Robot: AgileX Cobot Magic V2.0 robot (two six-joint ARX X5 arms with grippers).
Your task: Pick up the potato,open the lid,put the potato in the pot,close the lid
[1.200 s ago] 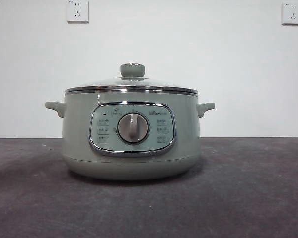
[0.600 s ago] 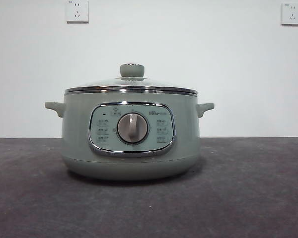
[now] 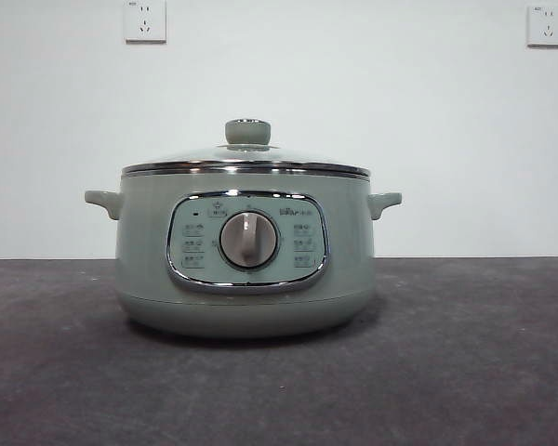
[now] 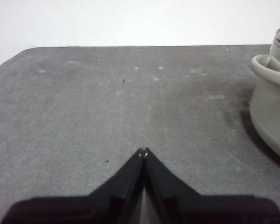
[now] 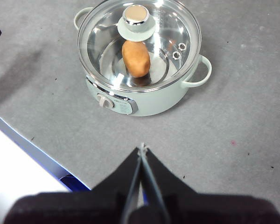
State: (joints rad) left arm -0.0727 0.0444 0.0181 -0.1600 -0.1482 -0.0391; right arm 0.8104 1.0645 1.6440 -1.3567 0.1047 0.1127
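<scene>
The sage-green pot (image 3: 242, 255) stands in the middle of the grey table with the glass lid (image 3: 246, 160) seated on its rim. In the right wrist view the orange-brown potato (image 5: 136, 58) lies inside the pot (image 5: 144, 100), seen through the lid (image 5: 139, 43). My right gripper (image 5: 142, 149) is shut and empty, high above the table and back from the pot. My left gripper (image 4: 143, 152) is shut and empty, low over the bare table, with the pot's side handle (image 4: 269, 70) off to one side.
Two wall sockets (image 3: 145, 20) are on the white wall behind. The table's front edge with a blue strip (image 5: 35, 151) shows in the right wrist view. Bare grey tabletop (image 4: 107, 102) lies around the pot.
</scene>
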